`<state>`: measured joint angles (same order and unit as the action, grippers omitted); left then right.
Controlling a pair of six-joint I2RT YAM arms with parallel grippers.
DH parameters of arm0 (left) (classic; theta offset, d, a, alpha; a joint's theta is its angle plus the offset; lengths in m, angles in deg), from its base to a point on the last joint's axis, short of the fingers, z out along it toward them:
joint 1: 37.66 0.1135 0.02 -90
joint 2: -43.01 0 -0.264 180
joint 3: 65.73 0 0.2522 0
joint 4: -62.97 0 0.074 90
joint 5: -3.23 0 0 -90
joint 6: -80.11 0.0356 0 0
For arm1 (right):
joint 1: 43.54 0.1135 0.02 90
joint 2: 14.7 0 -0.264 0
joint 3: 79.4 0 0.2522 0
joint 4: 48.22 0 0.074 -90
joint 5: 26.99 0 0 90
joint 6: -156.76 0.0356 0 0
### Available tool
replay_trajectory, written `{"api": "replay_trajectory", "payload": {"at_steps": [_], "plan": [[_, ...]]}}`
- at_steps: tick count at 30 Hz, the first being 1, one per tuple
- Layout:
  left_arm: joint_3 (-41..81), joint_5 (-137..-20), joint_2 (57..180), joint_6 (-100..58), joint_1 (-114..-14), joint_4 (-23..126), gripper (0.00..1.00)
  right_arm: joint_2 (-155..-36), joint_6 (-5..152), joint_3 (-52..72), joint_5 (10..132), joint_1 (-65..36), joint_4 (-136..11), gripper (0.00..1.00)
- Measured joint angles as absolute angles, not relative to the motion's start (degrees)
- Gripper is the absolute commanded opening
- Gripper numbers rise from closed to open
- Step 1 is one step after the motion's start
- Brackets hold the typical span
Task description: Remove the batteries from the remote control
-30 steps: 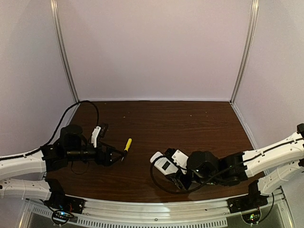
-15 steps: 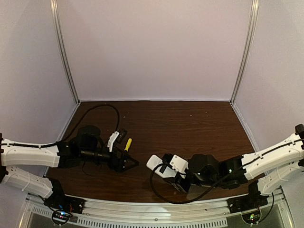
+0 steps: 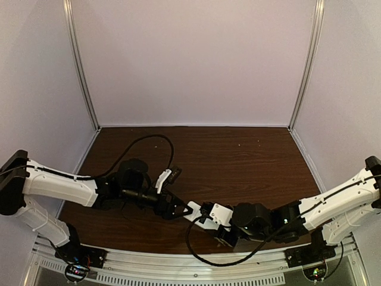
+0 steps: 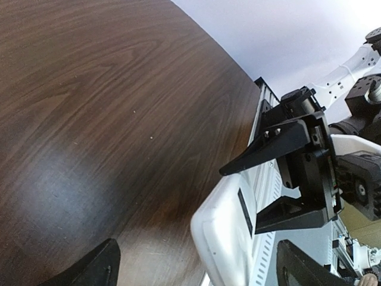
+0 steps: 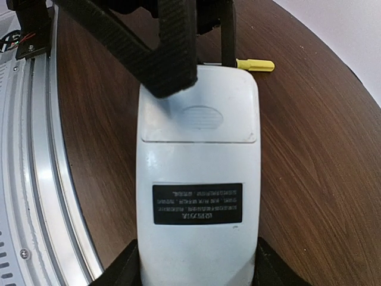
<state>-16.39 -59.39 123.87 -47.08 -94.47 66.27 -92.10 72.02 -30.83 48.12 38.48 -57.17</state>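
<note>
The right tool [image 5: 196, 265] pinches the flat white rectangular plastic remote control [image 5: 197, 167] across its two long edges at the near end. It holds the body just above the dark brown wood-grain table [image 4: 89, 119], close to the table's near edge. This side grip leaves the upper face and the far end free for access. The remote control is presented back face up, so the black printed label [image 5: 197, 203] and the white battery cover panel with its oval thumb recess [image 5: 199, 113] are exposed. The cover appears seated and flush. The batteries are not visible and are judged to remain inside, beneath the cover. The left tool [image 3: 177, 208] is spread wide and holds nothing. It is positioned at the free cover end of the remote control, and one black finger [image 5: 161, 53] lies over the corner of the cover; contact cannot be confirmed. This placement suits pushing or sliding the cover off while the right tool braces the body against the load. A screwdriver with a yellow handle [image 5: 256, 64] lies on the table just beyond the remote control, untouched.
</note>
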Motion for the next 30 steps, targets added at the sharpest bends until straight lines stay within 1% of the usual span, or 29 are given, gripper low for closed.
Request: {"api": "replay_trajectory", "payload": {"at_steps": [7, 12, 17, 24, 26, 30], "plan": [[-11.9, -57.0, 129.4, -48.4, -96.5, 68.2, 0.84, -90.9, 70.5, -30.9, 47.2, 38.7, -57.2, 0.14], [-9.7, -56.1, 131.5, -49.3, -97.8, 69.7, 0.73, -90.2, 69.6, -30.9, 46.0, 38.8, -57.6, 0.13], [-9.4, -55.8, 132.3, -50.2, -98.2, 70.2, 0.67, -89.5, 69.4, -30.9, 44.6, 38.9, -58.0, 0.13], [-8.1, -55.7, 133.0, -50.5, -99.0, 70.1, 0.51, -89.0, 68.4, -30.9, 43.4, 39.0, -57.9, 0.12], [-7.6, -55.8, 133.2, -50.6, -99.2, 69.9, 0.46, -89.0, 68.3, -30.9, 43.1, 39.0, -57.9, 0.12], [-7.0, -56.5, 133.8, -50.4, -99.1, 68.6, 0.31, -89.0, 68.1, -30.9, 42.4, 39.1, -58.0, 0.12]]}}
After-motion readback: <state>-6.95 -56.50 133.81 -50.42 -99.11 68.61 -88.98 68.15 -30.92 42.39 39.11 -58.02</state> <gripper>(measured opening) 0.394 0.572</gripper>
